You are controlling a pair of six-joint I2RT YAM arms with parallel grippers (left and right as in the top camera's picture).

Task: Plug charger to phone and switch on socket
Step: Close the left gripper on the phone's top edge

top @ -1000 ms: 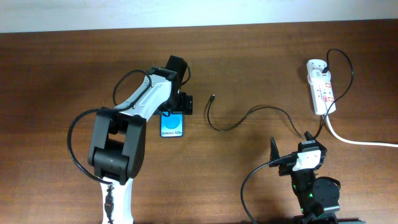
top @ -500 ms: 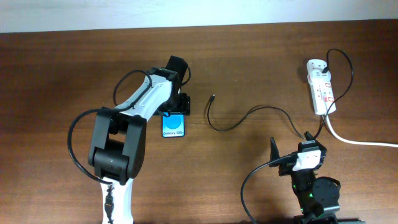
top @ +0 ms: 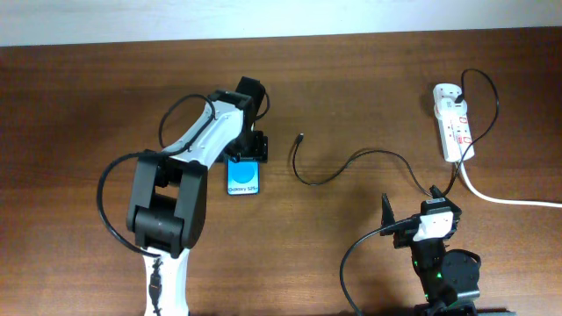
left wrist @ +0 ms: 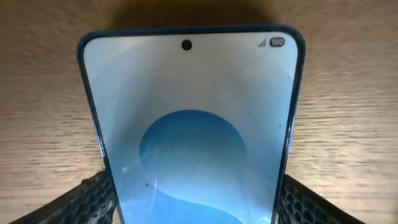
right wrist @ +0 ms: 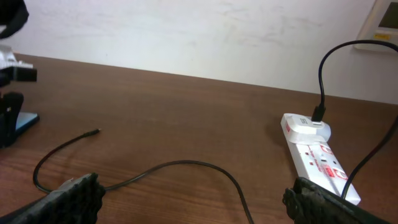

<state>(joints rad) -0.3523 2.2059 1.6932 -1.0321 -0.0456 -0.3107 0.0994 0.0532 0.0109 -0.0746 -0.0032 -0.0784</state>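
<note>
1. Left gripper (top: 248,154): one. My jaws are closed on the upper end of the phone (top: 243,178); in the wrist view a pad (left wrist: 93,199) presses each long edge.
2. Phone: one. It is held just off the table (top: 88,88), blue screen up, left of centre, directly under and between my left fingers.
3. Right gripper (top: 411,204): one. My jaws are spread wide and hold nothing, at the near edge on the right.
4. Charger (top: 351,160): one thin black cable. Its free tip (top: 301,137) lies on the wood just right of the phone, not touching it. The cable loops across the centre, passes just ahead of my right fingers (right wrist: 74,193), and runs up to the far end of the socket.
5. Socket (top: 452,123): one white strip at the far right, well apart from my left gripper, ahead and to the right of my right gripper.
6. White cord (top: 509,200): one, running from the socket off the right edge.
</note>
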